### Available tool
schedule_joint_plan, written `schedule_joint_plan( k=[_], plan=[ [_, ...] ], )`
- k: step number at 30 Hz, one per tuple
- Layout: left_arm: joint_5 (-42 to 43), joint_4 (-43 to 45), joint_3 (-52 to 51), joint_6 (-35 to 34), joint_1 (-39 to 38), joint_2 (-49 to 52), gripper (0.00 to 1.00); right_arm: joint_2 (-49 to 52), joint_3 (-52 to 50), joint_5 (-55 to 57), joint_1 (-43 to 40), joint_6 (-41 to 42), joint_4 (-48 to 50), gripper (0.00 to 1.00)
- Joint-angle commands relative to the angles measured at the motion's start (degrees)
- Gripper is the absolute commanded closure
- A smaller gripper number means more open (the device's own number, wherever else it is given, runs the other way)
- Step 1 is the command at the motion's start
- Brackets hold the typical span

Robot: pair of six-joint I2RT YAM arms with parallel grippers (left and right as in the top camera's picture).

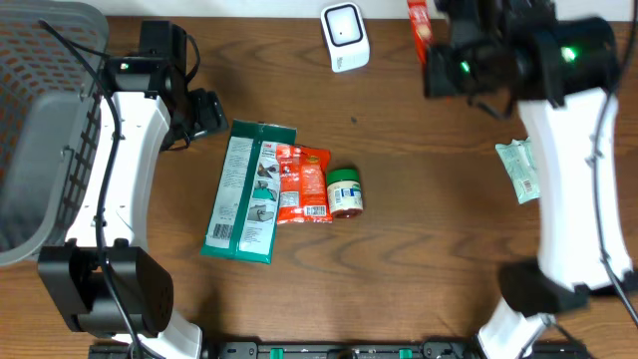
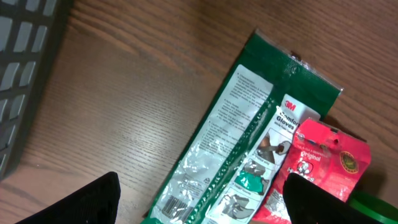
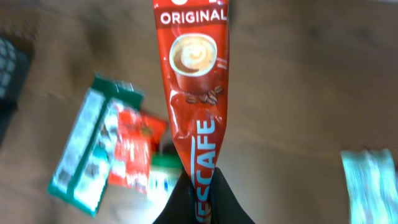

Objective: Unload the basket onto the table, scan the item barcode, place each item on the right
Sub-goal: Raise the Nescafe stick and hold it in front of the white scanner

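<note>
The item is a red Nescafe sachet (image 3: pixel 193 81), pinched at its lower end by my right gripper (image 3: pixel 202 198), which is shut on it. Seen from overhead, the sachet (image 1: pixel 420 25) sticks out at the table's far edge, a short way right of the white scanner (image 1: pixel 345 37), with my right gripper (image 1: pixel 434 48) just in front and to the right of it. I see no barcode on the sachet's printed face. My left gripper (image 1: pixel 204 113) hovers open over the top left corner of a green 3M packet (image 1: pixel 247 189). Nothing sits between its fingers (image 2: pixel 87 202), which straddle the packet (image 2: pixel 249 124) from above.
A red snack packet (image 1: pixel 302 183) overlaps the green packet's right edge, and a green-lidded jar (image 1: pixel 346 191) lies beside it. A pale green packet (image 1: pixel 520 168) lies by the right arm. A grey basket (image 1: pixel 40 120) fills the left side.
</note>
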Motion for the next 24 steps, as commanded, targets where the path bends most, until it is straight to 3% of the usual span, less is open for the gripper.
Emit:
schedule_joint_plan(
  k=[1,13,24],
  plan=[
    [-0.5,-0.2,0.6,0.5,0.0,-0.6,0.16,10.8,9.8,-0.2,1.7,-2.6,0.4,0.99],
    [-0.5,-0.2,0.6,0.6,0.0,-0.6,0.16,32.7,10.8,7.8,3.6,-8.6,23.7,0.99],
    [-0.5,-0.2,0.6,0.5,0.0,-0.6,0.16,42.3,10.8,8.7,3.6,-9.9,35.7,0.99]
  ],
)
